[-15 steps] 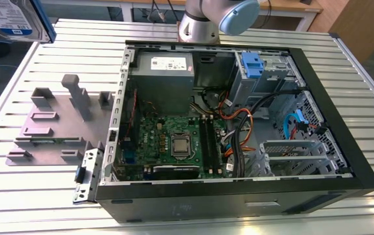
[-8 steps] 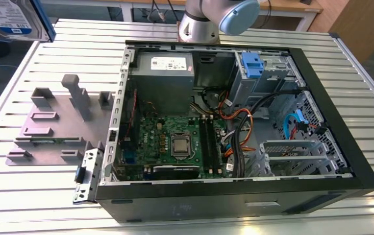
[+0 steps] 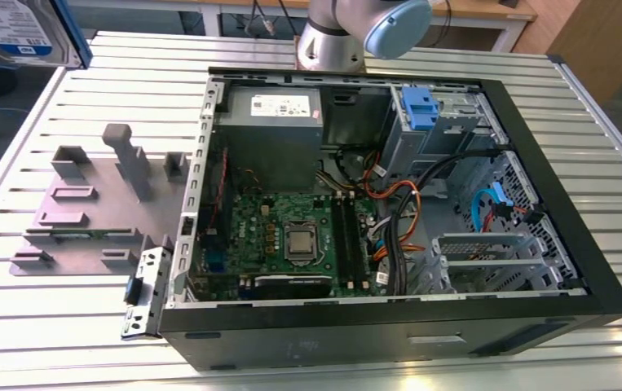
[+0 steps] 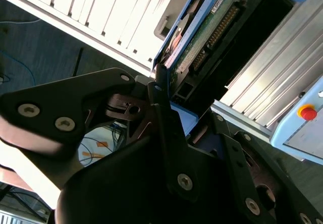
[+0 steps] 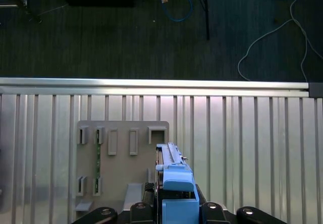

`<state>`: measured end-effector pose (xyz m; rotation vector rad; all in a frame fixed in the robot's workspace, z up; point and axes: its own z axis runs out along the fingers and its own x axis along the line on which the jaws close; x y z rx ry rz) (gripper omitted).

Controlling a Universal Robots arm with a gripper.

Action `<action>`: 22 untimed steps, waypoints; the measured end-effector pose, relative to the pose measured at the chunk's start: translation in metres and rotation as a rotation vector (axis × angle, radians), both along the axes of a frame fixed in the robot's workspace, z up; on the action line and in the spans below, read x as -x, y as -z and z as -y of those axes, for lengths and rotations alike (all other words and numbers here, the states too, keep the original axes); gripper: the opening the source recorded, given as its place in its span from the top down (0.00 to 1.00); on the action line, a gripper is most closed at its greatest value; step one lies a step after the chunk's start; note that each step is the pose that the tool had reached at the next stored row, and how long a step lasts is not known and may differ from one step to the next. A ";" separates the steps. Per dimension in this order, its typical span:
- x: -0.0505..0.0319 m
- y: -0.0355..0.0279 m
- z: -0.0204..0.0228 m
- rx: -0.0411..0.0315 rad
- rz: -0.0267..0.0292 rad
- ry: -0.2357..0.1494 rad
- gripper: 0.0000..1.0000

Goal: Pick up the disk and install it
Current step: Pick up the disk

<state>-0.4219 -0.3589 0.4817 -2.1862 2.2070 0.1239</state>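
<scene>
Claw clamped on the disk: I hold the drive edge-on, its blue bracket facing the first wrist camera, above the grey fixture plate that lies on the slatted surface. In the second wrist view the black fingers grip the drive, and its green circuit board is turned to the lens.

In the exterior view the disk hangs at eleven o'clock, label showing, clear of the surface and well apart from the open computer case at centre frame. Inside the case, the power supply sits at eleven o'clock. A blue latch tops the drive cage at one o'clock. A bare metal cage stands at four o'clock beside a tangle of cables.

By my reading the pick-up is done and the install is not yet begun; this is the carry. The move ahead, as I judge it, calls for crossing the case wall without clipping it. It also means squaring the bracket to a cage's rails and keeping off the cables. Which cage takes the drive I cannot tell from here.
</scene>
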 end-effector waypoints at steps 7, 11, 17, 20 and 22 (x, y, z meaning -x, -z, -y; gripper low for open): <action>0.0000 -0.0105 0.0000 0.0000 0.0000 0.000 0.63; 0.0000 -0.0136 0.0000 0.0000 -0.0001 0.000 0.63; 0.0000 -0.0177 0.0000 0.0000 -0.0001 0.000 0.63; 0.0000 -0.0185 0.0000 0.0000 -0.0001 0.000 0.63; 0.0000 -0.0191 0.0000 0.0000 0.0000 0.000 0.63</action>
